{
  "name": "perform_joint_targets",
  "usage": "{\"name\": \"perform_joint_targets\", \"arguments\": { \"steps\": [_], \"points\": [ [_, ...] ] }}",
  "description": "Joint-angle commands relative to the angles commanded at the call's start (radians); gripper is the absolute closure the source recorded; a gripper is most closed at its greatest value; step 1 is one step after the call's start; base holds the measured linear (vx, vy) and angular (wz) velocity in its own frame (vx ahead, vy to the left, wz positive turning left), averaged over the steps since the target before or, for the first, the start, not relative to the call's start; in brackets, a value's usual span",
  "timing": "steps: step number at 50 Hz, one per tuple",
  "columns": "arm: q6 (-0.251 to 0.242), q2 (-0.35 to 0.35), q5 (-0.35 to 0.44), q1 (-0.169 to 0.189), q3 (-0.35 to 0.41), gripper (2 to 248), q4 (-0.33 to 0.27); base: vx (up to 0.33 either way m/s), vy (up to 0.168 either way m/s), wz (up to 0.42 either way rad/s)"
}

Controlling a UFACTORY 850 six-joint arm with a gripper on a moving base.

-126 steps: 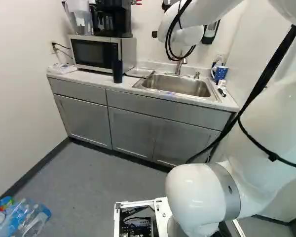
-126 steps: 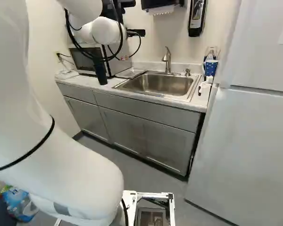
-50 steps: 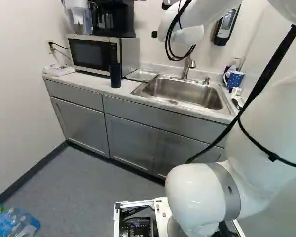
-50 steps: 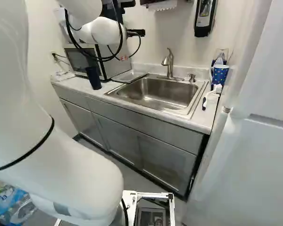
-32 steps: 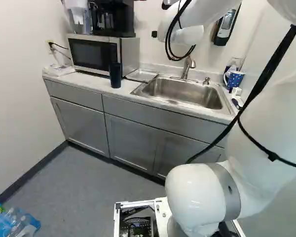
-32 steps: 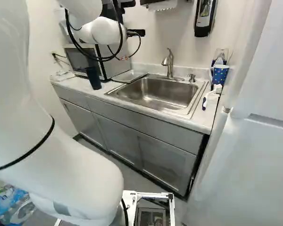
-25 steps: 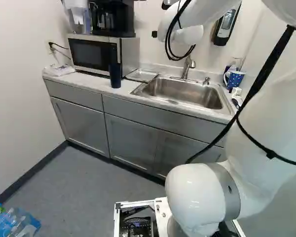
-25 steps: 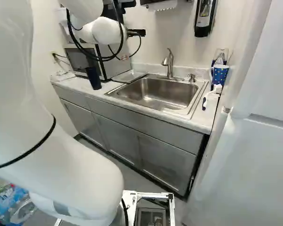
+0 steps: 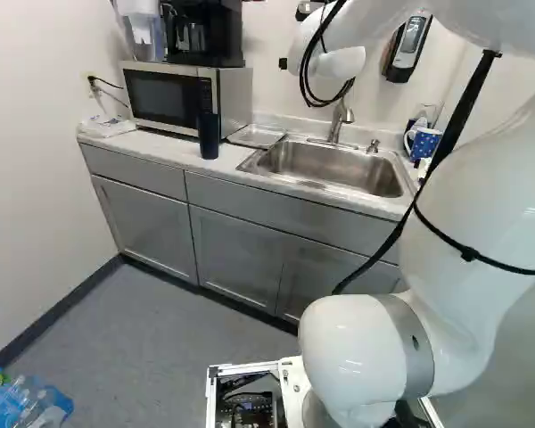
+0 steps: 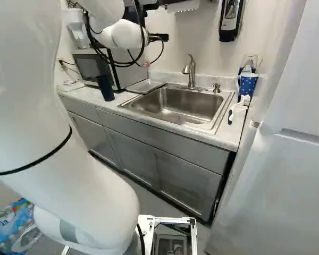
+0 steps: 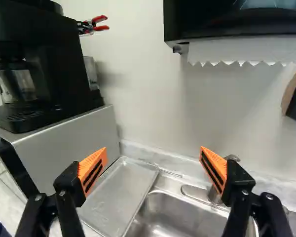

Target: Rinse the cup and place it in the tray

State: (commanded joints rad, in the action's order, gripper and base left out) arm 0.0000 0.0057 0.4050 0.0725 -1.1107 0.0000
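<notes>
microwave (image 9: 165, 96): on the bench (image 9: 165, 153), coffee maker (image 9: 201, 34) on top.
dark cup (image 9: 209, 136): upright on the bench, just in front of the microwave.
tray (image 9: 256, 135): lying flat between microwave and sink.
jaws: up above the bench, spread wide, orange pads (image 11: 93, 170) well apart.
sink (image 9: 330, 168): set in the bench, faucet (image 9: 341, 120) behind it.
dotted blue mug (image 10: 248, 83): upright, right of the sink.

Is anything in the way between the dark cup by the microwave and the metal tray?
Nothing visible stands between the dark cup and the metal tray; just countertop. The microwave rises close behind the cup, beside that path.
</notes>
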Motion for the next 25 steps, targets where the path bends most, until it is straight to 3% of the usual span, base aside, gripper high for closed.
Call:
{"name": "perform_joint_targets", "arguments": {
  "steps": [25],
  "points": [
    [0.0, -0.086, -0.082, 0.037, -0.087, 3, 0.0, 0.0, 0.0, 0.0]
  ]
}}
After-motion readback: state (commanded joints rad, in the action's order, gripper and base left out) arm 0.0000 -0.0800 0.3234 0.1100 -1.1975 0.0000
